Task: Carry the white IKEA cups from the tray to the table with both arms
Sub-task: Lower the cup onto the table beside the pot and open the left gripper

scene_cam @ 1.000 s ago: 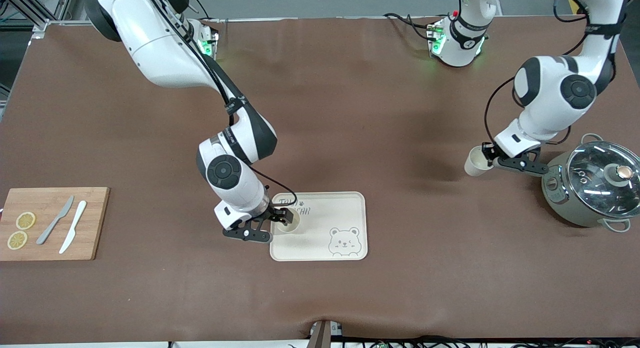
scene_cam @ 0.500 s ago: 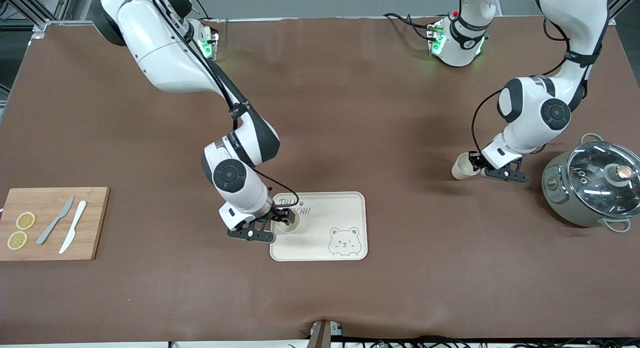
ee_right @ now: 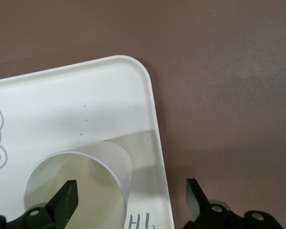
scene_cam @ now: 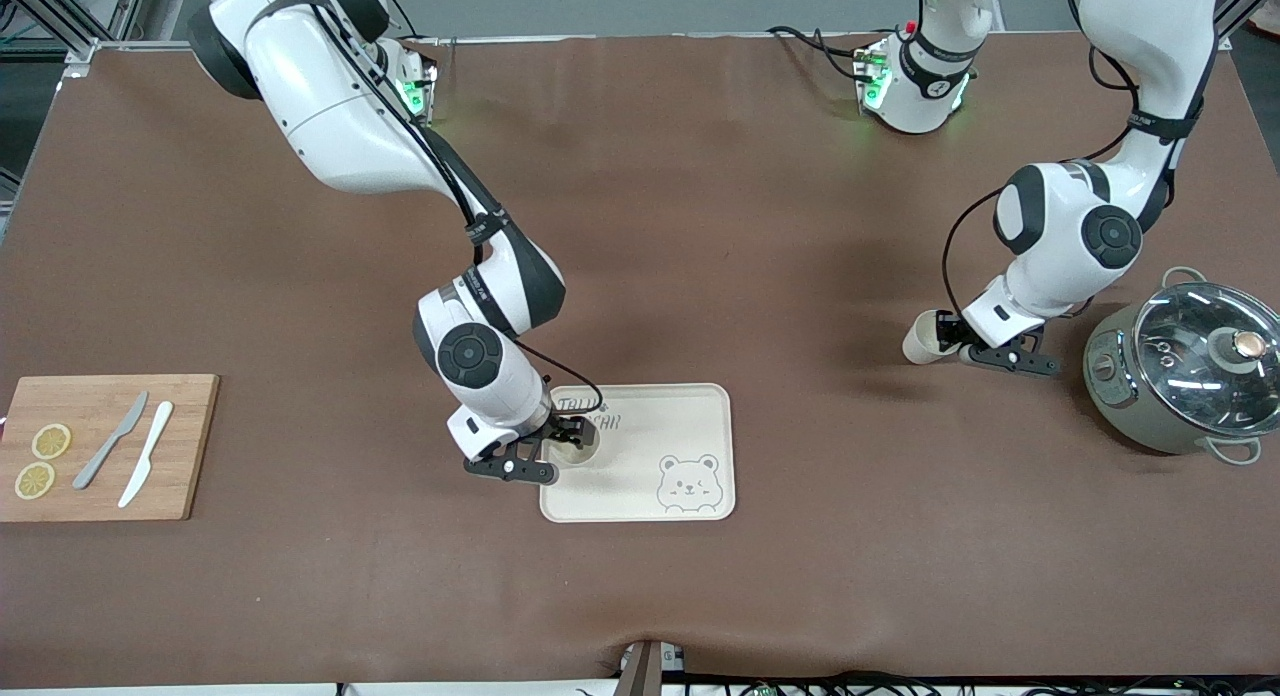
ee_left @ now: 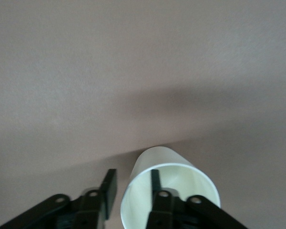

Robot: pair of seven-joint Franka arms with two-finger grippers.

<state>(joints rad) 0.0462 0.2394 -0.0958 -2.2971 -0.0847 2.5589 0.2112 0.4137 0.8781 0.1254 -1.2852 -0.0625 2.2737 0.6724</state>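
While the right pincer (scene_cam: 567, 441) sits spread w/ one finger (ee_right: 65, 198) inside a white cup (scene_cam: 573, 451) standing on the bear tray (scene_cam: 690, 416) corner nearest the right arm's end, the left pincer (scene_cam: 950, 338), low over the tabletop (scene_cam: 780, 226) near the pot (scene_cam: 1180, 376), straddles the 2nd cup's (ee_left: 169, 191) rim, loosely; cup upright.

Cup one (scene_cam: 578, 448): cream-white, handleless, upright on the bear tray (scene_cam: 690, 416).
Cup two (scene_cam: 921, 339): identical, upright, on the brown tabletop (scene_cam: 760, 226) near the pot (scene_cam: 1185, 381).
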